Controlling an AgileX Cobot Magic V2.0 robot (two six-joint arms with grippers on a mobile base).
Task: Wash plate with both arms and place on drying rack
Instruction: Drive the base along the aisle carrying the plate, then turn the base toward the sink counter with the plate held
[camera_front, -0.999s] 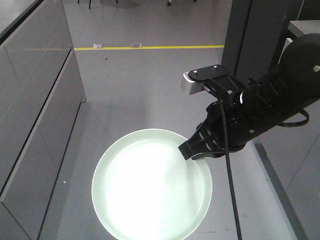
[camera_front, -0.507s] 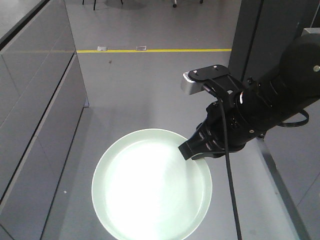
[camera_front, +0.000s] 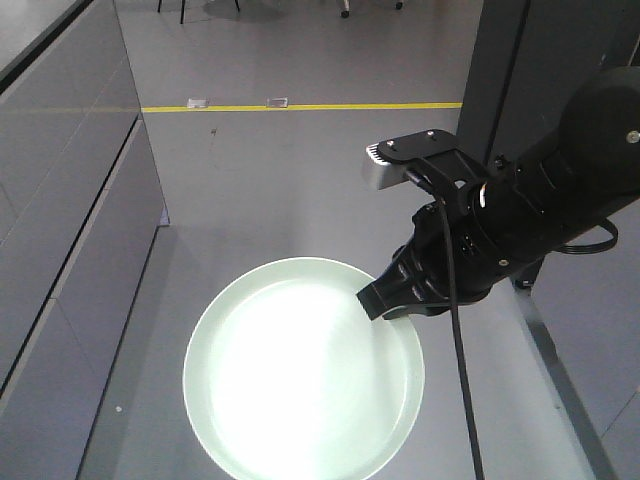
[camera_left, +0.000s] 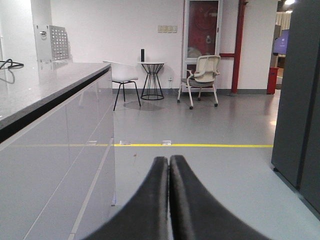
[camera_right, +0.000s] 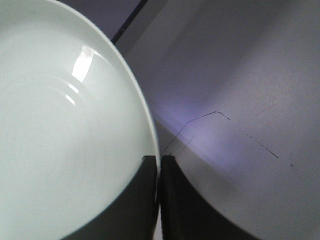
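Note:
The pale mint-green plate (camera_front: 303, 368) hangs in the air over the grey floor, held flat by its right rim. My right gripper (camera_front: 383, 300) is shut on that rim; in the right wrist view the plate (camera_right: 65, 125) fills the left side and the rim runs between the two black fingers (camera_right: 175, 200). My right arm (camera_front: 530, 210) reaches in from the right, with a silver-grey block (camera_front: 400, 160) on its wrist. My left gripper (camera_left: 169, 161) is shut on nothing and points across the room. The drying rack is out of view.
A long grey counter with cabinet fronts (camera_front: 70, 200) runs along the left. A dark column (camera_front: 500, 70) stands at the right. A yellow floor line (camera_front: 300, 106) crosses ahead. Chairs (camera_left: 202, 75) and a small table (camera_left: 150, 75) stand far off by the wall.
The floor, the yellow line and the cabinets have shifted in the front view, so the base has moved. The right gripper and plate keep the same place in the frame.

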